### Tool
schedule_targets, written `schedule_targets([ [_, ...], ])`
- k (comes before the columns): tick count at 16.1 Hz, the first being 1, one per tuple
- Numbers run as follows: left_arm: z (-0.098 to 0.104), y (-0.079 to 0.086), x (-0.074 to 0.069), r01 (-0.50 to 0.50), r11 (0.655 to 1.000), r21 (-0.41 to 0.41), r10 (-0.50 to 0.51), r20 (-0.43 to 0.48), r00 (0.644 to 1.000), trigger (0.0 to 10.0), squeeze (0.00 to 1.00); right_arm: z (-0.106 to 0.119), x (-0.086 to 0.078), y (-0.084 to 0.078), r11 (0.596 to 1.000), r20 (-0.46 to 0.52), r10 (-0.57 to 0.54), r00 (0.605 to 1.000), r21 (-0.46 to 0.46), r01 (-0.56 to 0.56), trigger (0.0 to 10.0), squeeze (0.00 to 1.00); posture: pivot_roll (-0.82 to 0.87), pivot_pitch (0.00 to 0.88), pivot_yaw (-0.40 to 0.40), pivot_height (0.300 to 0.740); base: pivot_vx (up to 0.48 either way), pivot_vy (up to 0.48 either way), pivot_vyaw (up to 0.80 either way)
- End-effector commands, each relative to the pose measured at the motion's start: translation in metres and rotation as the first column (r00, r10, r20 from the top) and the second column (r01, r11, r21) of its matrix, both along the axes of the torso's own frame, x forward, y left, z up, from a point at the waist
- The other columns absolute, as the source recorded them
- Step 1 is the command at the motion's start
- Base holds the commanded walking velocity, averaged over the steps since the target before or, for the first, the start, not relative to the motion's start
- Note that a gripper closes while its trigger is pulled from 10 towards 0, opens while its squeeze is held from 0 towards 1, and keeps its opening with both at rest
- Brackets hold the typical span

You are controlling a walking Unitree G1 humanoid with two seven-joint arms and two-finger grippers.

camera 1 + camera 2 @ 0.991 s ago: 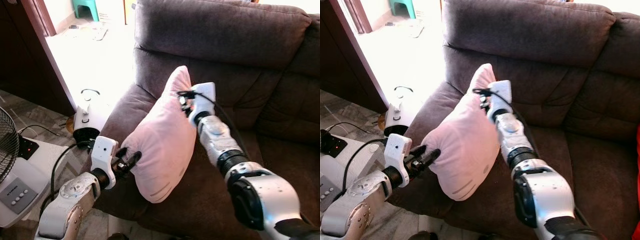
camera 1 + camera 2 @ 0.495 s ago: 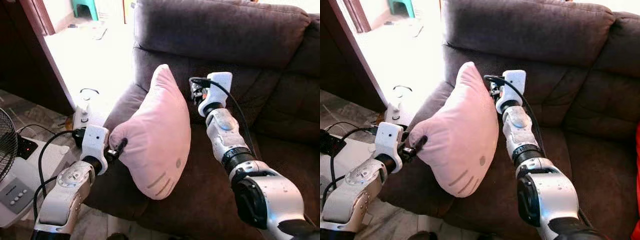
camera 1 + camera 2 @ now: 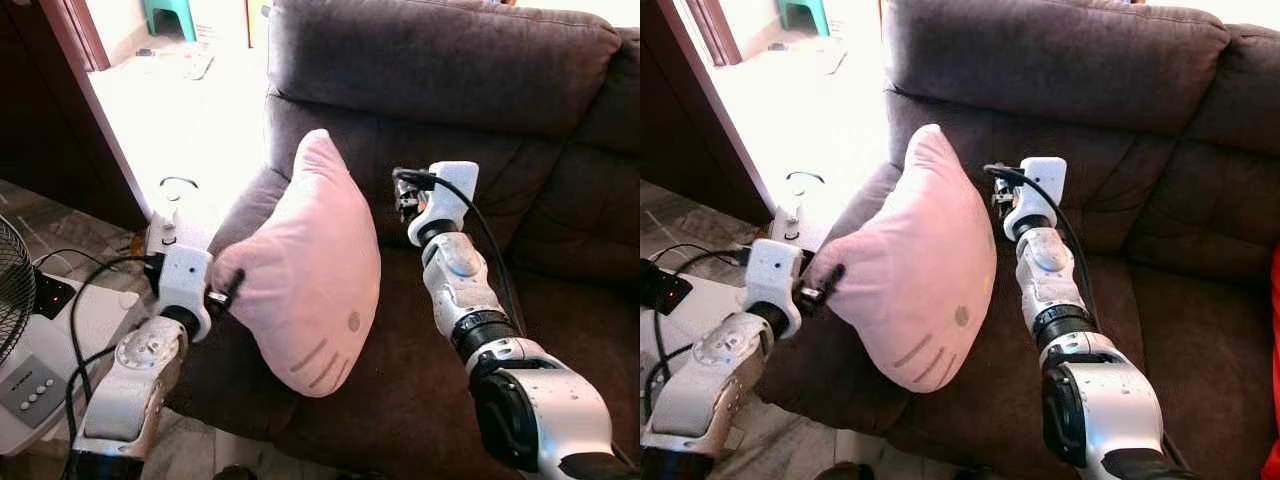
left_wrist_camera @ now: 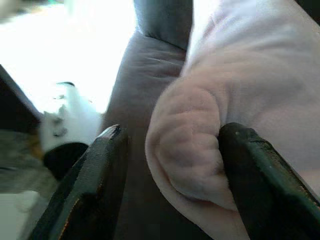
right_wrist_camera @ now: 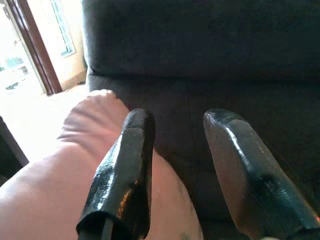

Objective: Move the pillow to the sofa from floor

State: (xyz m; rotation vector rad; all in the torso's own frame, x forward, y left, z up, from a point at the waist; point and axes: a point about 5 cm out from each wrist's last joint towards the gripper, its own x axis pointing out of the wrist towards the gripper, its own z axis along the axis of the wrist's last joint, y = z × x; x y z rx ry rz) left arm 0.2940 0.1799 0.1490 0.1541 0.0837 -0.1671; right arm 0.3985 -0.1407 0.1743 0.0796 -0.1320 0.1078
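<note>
The left tool [image 3: 228,292] lay spread around a corner of the pink pillow [image 3: 310,275] (right tool [image 5: 180,170] empty, parted, at 3 o'clock); propped on the brown sofa [image 3: 450,70], it could topple floorward.

You're getting blown-out daylight thru the doorway [image 3: 190,100]; sofa [image 3: 450,70] is sitting dim, wrist pics are blurring close up.

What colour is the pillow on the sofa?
Pale pink pillow, with small dark markings low on its face; clearest in the left eye view.
</note>
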Motion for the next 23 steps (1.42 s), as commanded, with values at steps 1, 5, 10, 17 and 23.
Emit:
schedule_targets([
  [1,0.005,0.008,0.003,-0.057,0.998,0.016,0.057,0.043,0.997,10.0,0.0,-0.001,-0.001,-0.008,1.0,0.008,-0.028,1.0,0.012,0.028,10.0,0.0,0.21,0.128,-0.085,0.718,0.0,0.0,0.0],
  [5,0.024,0.011,0.005,-0.1,0.994,-0.044,0.106,0.172,0.979,10.0,0.0,-0.006,-0.004,-0.012,0.999,0.011,-0.043,0.999,0.021,0.043,10.0,0.0,0.21,0.129,-0.084,0.718,0.0,0.0,0.0],
  [10,0.026,0.008,0.005,-0.106,0.994,-0.025,0.108,0.225,0.968,10.0,0.0,-0.011,-0.008,-0.015,0.998,0.015,-0.056,0.998,0.037,0.056,10.0,0.0,0.2,0.135,-0.082,0.718,0.0,0.0,0.0],
  [17,0.024,0.003,0.003,-0.151,0.978,-0.144,0.191,0.327,0.925,10.0,0.0,-0.008,-0.023,-0.014,0.998,0.163,-0.048,0.985,0.056,0.039,10.0,0.0,0.18,0.134,-0.08,0.718,0.0,0.0,0.0],
  [23,0.019,-0.002,0.005,-0.146,0.976,-0.16,0.195,0.356,0.914,10.0,0.0,-0.022,-0.044,-0.017,0.997,0.191,-0.065,0.979,0.056,0.056,10.0,0.0,0.15,0.122,-0.078,0.718,0.0,0.0,0.0],
])
